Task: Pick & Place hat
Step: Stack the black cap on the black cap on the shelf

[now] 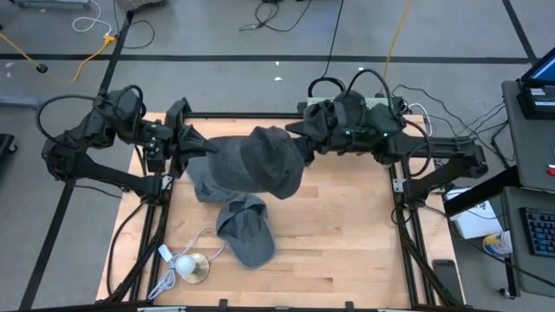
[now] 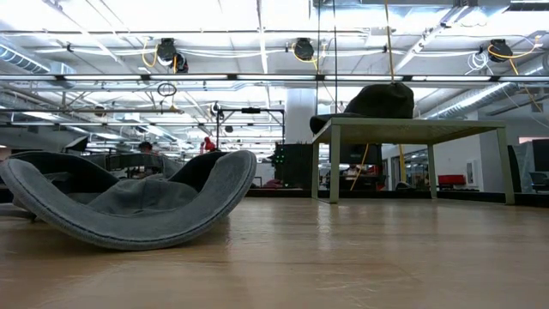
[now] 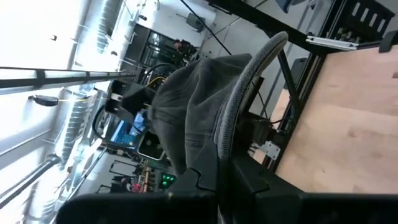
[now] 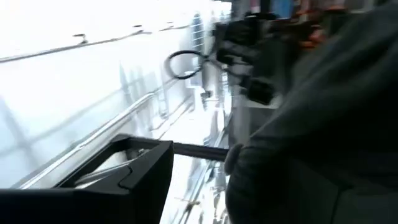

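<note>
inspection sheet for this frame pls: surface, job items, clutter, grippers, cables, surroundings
Surface: wooden table, bare at right.
Job's things: grey hat held up between both arms; grey cap lying on the table.
Clutter: white-and-brass lamp-like item near the front left.
Grippers: left gripper shut on the hat's brim; right gripper at the hat's other side, grip not clear.
Cables: white cord on the table; yellow cable on the floor.
Surroundings: laptop on a side stand.

Grey floor (image 1: 217, 35) with cables; bright ceiling lights (image 2: 257, 17); table (image 2: 412, 130) behind.
</note>
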`<state>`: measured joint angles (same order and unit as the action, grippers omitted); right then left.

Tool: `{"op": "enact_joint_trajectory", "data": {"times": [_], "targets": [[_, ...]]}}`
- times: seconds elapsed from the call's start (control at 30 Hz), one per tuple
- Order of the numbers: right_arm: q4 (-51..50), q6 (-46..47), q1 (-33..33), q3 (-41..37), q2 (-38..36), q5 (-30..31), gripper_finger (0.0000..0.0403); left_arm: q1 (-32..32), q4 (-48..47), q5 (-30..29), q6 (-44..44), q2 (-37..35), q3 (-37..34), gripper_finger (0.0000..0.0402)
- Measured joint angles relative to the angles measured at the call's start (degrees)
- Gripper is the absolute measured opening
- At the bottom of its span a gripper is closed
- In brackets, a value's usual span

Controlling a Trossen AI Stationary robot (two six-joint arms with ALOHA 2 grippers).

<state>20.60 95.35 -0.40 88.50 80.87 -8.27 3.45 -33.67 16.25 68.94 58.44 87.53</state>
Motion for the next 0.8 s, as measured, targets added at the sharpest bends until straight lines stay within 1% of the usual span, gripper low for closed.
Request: {"op": "enact_joint_trajectory", "data": {"times": [0.1,0.2,0.33,0.37,0.47,0.6,0.7,0.8], "targets": [[4.7,-2.3,0.4,-0.1,0.1,-1.0,0.0249,-0.7,-0.6,-0.1,-0.2,-0.4,0.0,0.0008],[10.2,-7.7,0.6,-0.1,-0.3,-1.0,0.0249,-1.6,0.0,-0.1,-0.4,-0.8,0.0,0.0008],[11.2,-11.7,1.0,-0.1,-1.2,-1.0,0.0249,-2.7,0.7,-2.0,0.1,-0.8,0.0,0.0008],[9.0,-10.7,1.0,-0.1,-1.6,-1.7,0.0249,-3.0,0.9,-2.5,0.1,-0.8,0.0,0.0008],[-0.3,-2.0,1.2,0.1,-2.6,-4.0,0.0249,-3.8,1.4,-3.3,0.2,-0.9,0.0,0.0008],[-11.3,1.4,1.8,0.1,-2.8,-2.5,0.0249,-3.7,3.0,-3.9,0.9,-1.2,0.0,0.0008],[-14.9,2.9,1.0,0.1,-2.5,-2.2,0.0249,-3.8,3.9,-4.4,1.2,-1.2,0.0,0.0008],[-13.4,1.6,0.2,0.1,-1.5,-2.2,0.0249,-3.8,4.5,-5.7,1.3,-1.1,0.0,0.0008]]}}
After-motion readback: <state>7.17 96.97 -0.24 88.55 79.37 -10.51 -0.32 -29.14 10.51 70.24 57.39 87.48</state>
